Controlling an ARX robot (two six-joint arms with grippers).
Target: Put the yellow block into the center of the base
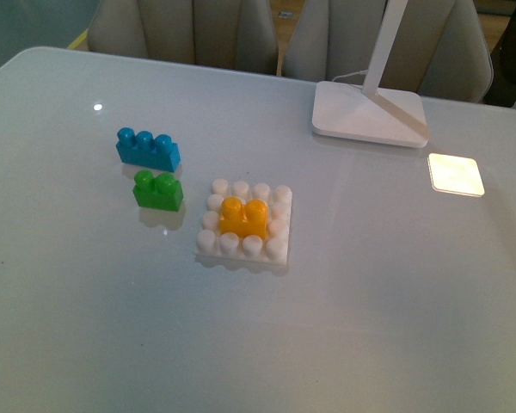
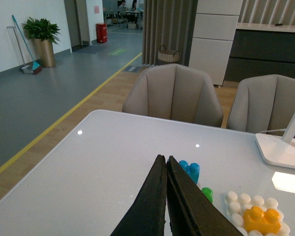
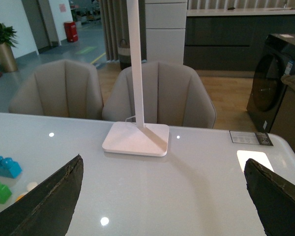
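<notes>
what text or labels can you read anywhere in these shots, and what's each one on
No text can be read.
Sticker on the table edge, right wrist view: print too small and blurred.
Wall signs in the far corridor, left wrist view: too blurred.
Yellow block, base, green brick, blue brick, lamp foot: no markings visible.

Three bricks – yellow block point(image 1: 244, 217), green brick point(image 1: 158, 190), blue brick point(image 1: 148, 148) – one base point(image 1: 279, 249)

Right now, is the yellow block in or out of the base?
In. The yellow block sits upright among the centre studs of the base, white studs ringing it.
</notes>
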